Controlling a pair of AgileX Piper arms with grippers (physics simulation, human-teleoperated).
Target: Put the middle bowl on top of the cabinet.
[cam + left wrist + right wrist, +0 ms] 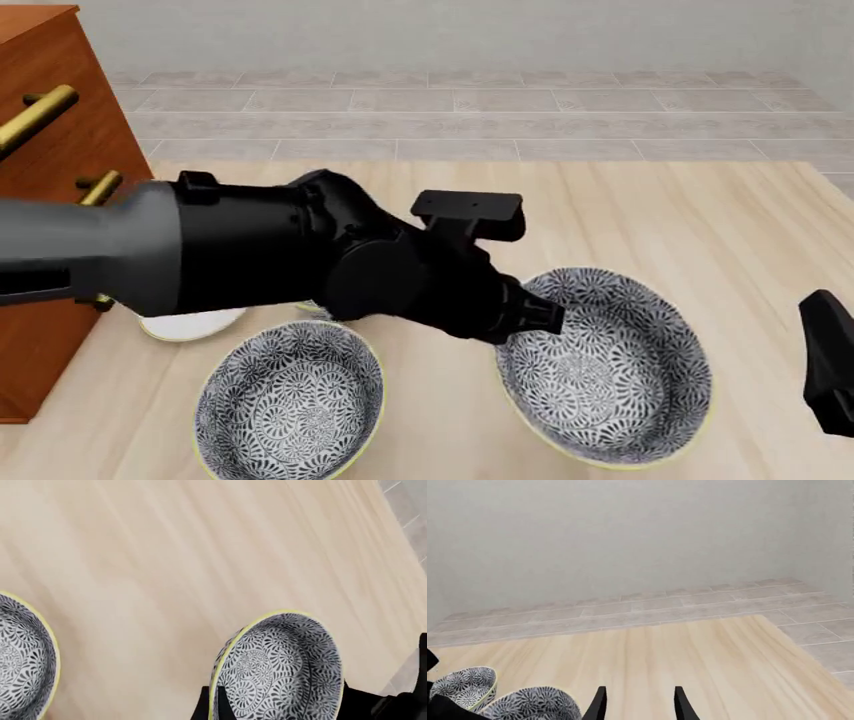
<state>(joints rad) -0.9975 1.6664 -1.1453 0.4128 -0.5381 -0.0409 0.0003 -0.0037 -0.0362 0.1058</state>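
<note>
Two arms show: the left arm (267, 255) reaches across the table (667, 220), its gripper (534, 318) clamped on the rightmost bowl's (601, 365) rim, right of the cabinet (54, 130). Right gripper (638, 704) hangs parted.

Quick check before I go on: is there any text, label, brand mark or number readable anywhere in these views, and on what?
None. No readable text, label, brand or number shows in any view.
The round floral dark-grey-and-white bowls carry only pattern.
The reddish-brown wooden cabinet with brass bar handles shows plain wood, no marking.
The black left arm housing and the small plain white saucer are unmarked.
</note>
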